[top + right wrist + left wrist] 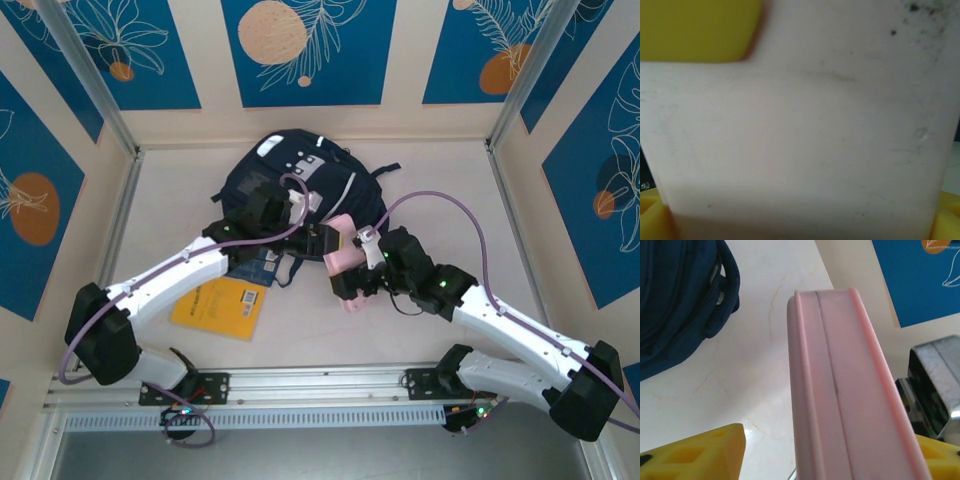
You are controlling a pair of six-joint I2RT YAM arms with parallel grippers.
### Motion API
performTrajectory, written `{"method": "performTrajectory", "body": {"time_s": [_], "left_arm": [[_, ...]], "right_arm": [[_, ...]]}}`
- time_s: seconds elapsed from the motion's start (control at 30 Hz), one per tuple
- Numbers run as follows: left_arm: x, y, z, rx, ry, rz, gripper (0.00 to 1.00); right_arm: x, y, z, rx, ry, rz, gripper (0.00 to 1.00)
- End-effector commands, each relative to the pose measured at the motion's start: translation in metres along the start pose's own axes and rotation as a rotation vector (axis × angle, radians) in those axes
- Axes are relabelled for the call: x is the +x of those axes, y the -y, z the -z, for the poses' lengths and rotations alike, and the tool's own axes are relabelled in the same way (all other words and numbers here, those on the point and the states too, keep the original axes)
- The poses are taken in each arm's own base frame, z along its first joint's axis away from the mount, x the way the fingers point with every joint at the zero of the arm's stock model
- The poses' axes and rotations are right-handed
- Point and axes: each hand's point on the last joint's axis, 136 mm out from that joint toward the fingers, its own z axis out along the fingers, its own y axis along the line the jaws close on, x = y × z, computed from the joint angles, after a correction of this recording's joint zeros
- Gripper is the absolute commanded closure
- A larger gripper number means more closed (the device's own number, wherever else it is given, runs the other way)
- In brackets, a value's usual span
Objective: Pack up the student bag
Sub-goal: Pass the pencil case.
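Bag (292,165) | far edge of worktop (430,330), centre | soft, limp, we judge; lift by its opening rim | right gripper (800,222) clamps box (345,257) | left gripper (822,460) straddles box, grip we cannot tell

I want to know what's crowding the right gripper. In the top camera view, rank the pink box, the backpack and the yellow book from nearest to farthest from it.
1. pink box: clamped in the right gripper itself, mid-scene.
2. backpack: just behind the box, toward the back and slightly left.
3. yellow book: farthest, lying flat at the front left.
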Motion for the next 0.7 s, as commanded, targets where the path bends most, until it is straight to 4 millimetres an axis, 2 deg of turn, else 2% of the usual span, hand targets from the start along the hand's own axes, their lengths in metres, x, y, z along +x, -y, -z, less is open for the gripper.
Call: {"method": "performTrajectory", "body": {"time_s": [0.0, 0.3, 0.43, 0.5, 0.57, 0.67], "left_arm": [[-0.006, 0.017, -0.007, 0.06, 0.005, -0.005, 0.47], [-0.005, 0.021, -0.014, 0.069, -0.002, 0.009, 0.73], [-0.008, 0.023, -0.012, 0.071, 0.01, 0.008, 0.76], [-0.009, 0.022, -0.01, 0.066, 0.015, 0.009, 0.76], [-0.011, 0.021, -0.009, 0.061, 0.022, 0.011, 0.76], [-0.015, 0.017, -0.005, 0.051, 0.035, 0.023, 0.76]], "right_arm": [[-0.013, -0.011, 0.004, -0.045, 0.058, -0.007, 0.23], [-0.014, 0.0, -0.001, 0.017, 0.052, -0.014, 0.24], [-0.014, 0.009, -0.002, 0.07, 0.051, -0.03, 0.19], [-0.015, 0.01, -0.001, 0.078, 0.059, -0.03, 0.12], [-0.017, 0.008, 0.001, 0.064, 0.073, -0.031, 0.01], [-0.02, 0.012, 0.007, 0.093, 0.105, -0.057, 0.01]]}}
